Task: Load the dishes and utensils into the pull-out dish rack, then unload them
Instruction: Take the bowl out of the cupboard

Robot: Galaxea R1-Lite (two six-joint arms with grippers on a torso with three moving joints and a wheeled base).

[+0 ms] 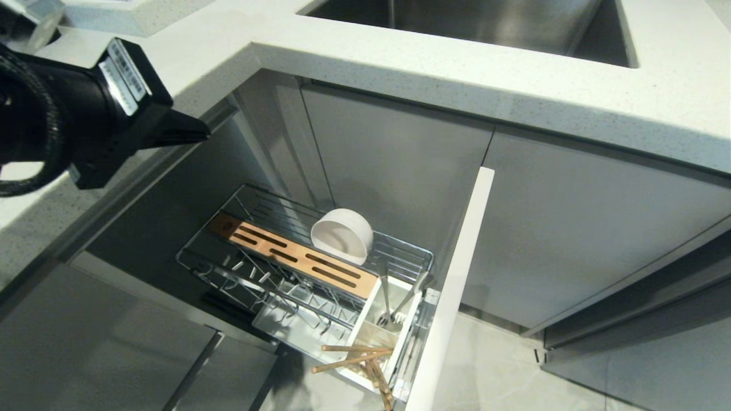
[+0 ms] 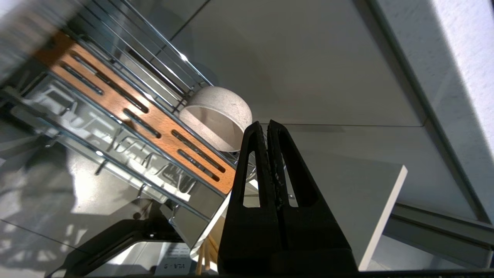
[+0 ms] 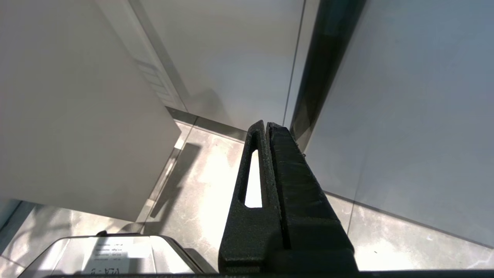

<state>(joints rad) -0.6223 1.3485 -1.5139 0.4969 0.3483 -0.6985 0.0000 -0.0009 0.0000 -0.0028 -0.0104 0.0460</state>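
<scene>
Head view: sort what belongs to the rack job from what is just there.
Job: rack, bowl on its side in it, chopsticks and spoon in the caddy, left end effector shut and empty.
Just there: sink, counter.

Bowl (image 1: 342, 235) sits tipped in the pull-out dish rack (image 1: 240, 197), behind the slotted strip (image 1: 297, 257). Spoon (image 1: 385, 299) stands in the caddy (image 1: 365, 308); chopsticks (image 1: 357, 359) lie across its near end. Sink (image 1: 474, 23) above, set in the surface (image 1: 514, 85).

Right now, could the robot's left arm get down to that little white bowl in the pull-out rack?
Probably yes. The left gripper, shut and empty, hangs up beside the counter, and the white bowl lies on its side in the open dish rack with nothing over it.
</scene>
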